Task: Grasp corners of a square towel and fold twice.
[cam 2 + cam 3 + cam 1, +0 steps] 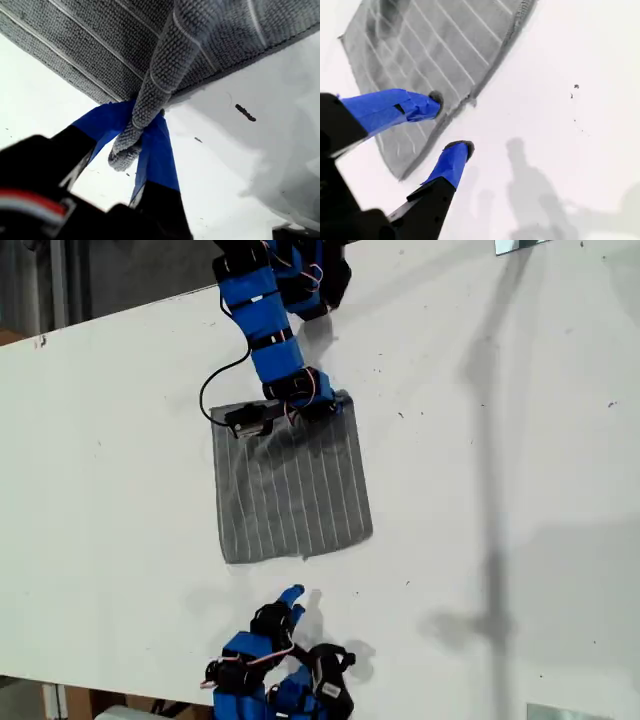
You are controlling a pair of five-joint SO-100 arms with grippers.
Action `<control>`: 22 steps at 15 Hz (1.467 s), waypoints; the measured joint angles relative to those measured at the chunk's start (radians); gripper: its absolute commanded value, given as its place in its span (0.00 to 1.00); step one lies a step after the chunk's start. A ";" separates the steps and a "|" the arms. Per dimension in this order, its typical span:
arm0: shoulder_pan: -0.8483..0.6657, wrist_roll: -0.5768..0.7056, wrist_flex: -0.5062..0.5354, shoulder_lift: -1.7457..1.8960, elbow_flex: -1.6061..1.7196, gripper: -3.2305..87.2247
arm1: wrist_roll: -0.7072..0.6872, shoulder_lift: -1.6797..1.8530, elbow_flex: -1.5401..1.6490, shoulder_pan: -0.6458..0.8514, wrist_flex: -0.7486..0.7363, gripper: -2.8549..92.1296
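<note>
the towel (292, 485) lies flat on the white bench (500, 490), near the middle of the exterior view, with its far edge under the arm at that view's top. my first end effector (142, 137) is clenched on a bunched corner (131, 142) of the cloth, as the first wrist view shows. my second end effector (452, 122) is released, its blue fingers (451, 162) spread above the near edge of the towel and gripping nothing.

the pinch is seen to hold only a narrow tuck of fabric; if the corner is lifted quickly, the soft cloth could be pulled out of the jaws. with only one corner held, the towel is likely to be dragged askew and folded crookedly.

the far corners can be seen in the exterior view, with the arm at the far right one. the lower arm is cut off by that view's bottom edge. how deep the cloth sits between the jaws is hidden.
</note>
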 measured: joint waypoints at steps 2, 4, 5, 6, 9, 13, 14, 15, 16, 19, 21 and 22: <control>0.018 0.029 -0.046 -0.261 -0.130 0.25 | 0.000 0.000 0.000 0.000 0.002 0.03; 0.060 0.008 -0.104 -0.380 -0.186 0.25 | -0.002 0.000 0.000 0.000 0.002 0.03; 0.086 -0.012 -0.120 -0.434 -0.224 0.26 | -0.008 0.000 0.000 0.000 0.002 0.03; 0.114 -0.031 -0.126 -0.491 -0.273 0.26 | -0.012 0.000 0.000 0.000 0.002 0.03; 0.173 -0.071 -0.160 -0.652 -0.394 0.26 | -0.018 0.000 0.000 -0.008 0.002 0.03; 0.216 -0.144 -0.225 -0.845 -0.509 0.27 | -0.018 0.000 0.000 -0.026 0.002 0.03; 0.218 -0.169 -0.241 -0.894 -0.526 0.27 | -0.018 0.000 0.000 -0.031 0.002 0.03; 0.215 -0.199 -0.258 -0.933 -0.532 0.26 | -0.018 0.000 0.000 -0.035 0.002 0.03; 0.215 -0.225 -0.275 -0.968 -0.535 0.26 | -0.018 0.000 0.000 -0.040 -0.002 0.03; 0.216 -0.245 -0.293 -1.057 -0.617 0.04 | -0.018 0.000 0.000 -0.046 -0.002 0.03; 0.227 -0.224 -0.272 -1.080 -0.698 0.04 | -0.018 0.014 -0.002 -0.046 0.000 0.03; 0.232 -0.207 -0.192 -1.091 -0.775 0.04 | -0.018 0.035 -0.015 -0.048 0.012 0.03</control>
